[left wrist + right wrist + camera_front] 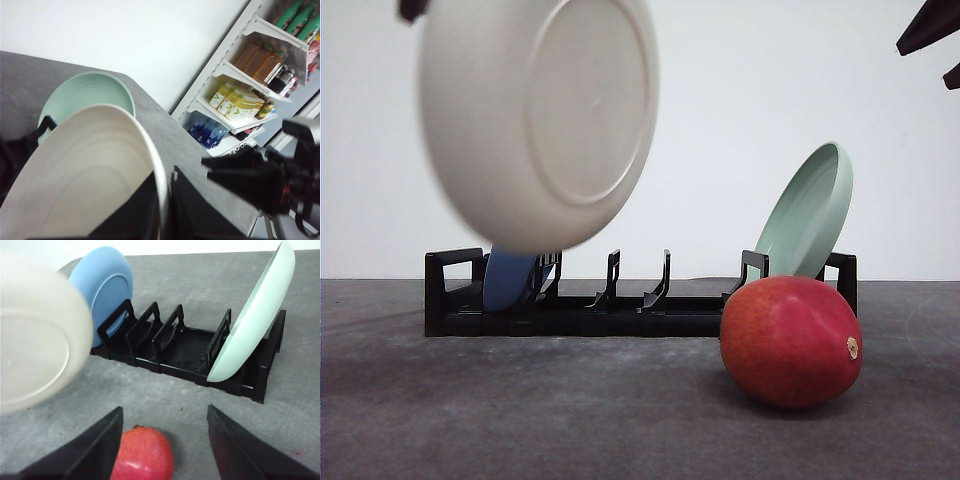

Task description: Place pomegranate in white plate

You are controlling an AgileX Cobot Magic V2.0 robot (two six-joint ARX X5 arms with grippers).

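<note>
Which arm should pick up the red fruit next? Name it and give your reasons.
The right. Its open jaws hover just above the smooth red pomegranate on the dark table. The left gripper is clamped on the rim of the cream round plate, held in the air, so it is occupied.

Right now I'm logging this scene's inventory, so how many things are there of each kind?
Plates: 3 — white plate, blue plate, pale green plate
Fruit: 1 — pomegranate
Racks: 1 — black dish rack
Total: 5
</note>
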